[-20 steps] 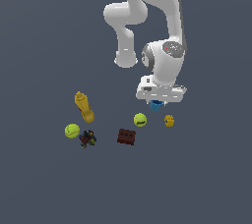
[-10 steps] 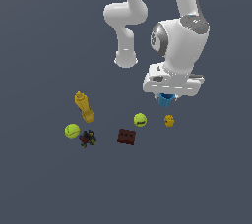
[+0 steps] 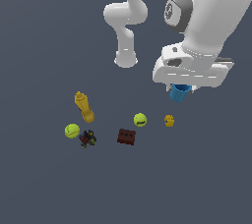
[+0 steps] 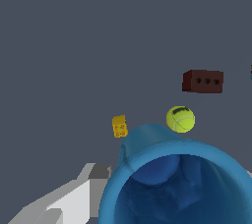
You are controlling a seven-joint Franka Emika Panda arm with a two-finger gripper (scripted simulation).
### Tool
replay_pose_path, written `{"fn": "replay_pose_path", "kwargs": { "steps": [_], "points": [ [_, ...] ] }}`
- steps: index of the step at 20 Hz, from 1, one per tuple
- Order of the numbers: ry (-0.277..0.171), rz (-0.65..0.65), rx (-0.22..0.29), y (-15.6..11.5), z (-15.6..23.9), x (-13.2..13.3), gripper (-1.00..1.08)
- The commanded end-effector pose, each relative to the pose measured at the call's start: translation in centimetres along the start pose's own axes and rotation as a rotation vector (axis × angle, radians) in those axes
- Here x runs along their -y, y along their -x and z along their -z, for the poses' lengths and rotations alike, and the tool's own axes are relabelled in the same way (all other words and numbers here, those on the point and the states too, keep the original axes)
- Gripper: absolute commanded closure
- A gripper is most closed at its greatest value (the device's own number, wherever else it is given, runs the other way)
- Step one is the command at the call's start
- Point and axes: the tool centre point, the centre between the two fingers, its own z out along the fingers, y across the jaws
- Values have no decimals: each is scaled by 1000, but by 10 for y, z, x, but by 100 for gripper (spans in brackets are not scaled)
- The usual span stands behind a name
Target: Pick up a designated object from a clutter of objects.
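Observation:
The bright blue cup (image 3: 180, 92) hangs under my gripper (image 3: 183, 89), lifted well above the floor; most of it shows below the white hand. In the wrist view the cup (image 4: 177, 179) fills the foreground with its hollow rim facing the camera, and one grey-white finger (image 4: 69, 199) lies against its side. The gripper is shut on the cup. Below lie a yellow-green ball (image 3: 140, 119) (image 4: 180, 119), the small yellow toy (image 3: 169, 120) (image 4: 119, 126) and the dark red brick (image 3: 127, 136) (image 4: 203, 81).
At the exterior view's left lie a yellow bottle (image 3: 84, 106), a second yellow-green ball (image 3: 72, 130) and a dark multicoloured toy (image 3: 88, 138). The arm's white base post (image 3: 126, 58) stands behind the clutter on the dark grey floor.
The gripper has risen with the blue cup and moved toward the exterior view's right and nearer the camera. The items on the floor have not moved.

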Motion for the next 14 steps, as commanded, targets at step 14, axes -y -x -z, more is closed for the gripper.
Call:
{"fn": "replay_pose_path", "kwargs": {
  "steps": [14],
  "points": [
    [1, -2, 0, -44, 105, 28, 108]
  ]
}}
